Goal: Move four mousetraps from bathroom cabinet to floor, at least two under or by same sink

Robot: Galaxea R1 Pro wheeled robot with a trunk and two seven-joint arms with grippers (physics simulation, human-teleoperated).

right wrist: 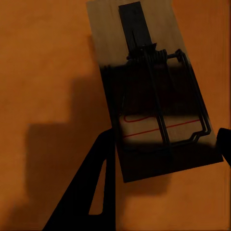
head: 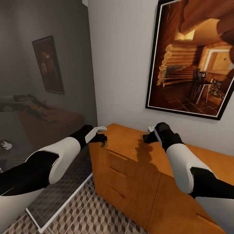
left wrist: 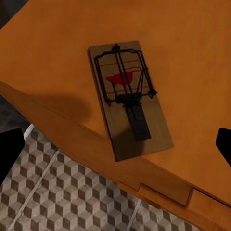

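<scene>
Two mousetraps are seen lying flat on the top of the cabinet (head: 130,152). One mousetrap (left wrist: 129,98) is placed near the left front edge of the cabinet, with the bathroom floor (left wrist: 53,192) visible beyond the edge. The left claw (head: 103,139) is held above it, released, its fingers spread wide on both sides and not touching. The second mousetrap (right wrist: 151,89) lies under the right claw (head: 147,137), partly covered by shadow; one finger (right wrist: 91,192) is beside its edge, the claw released.
</scene>
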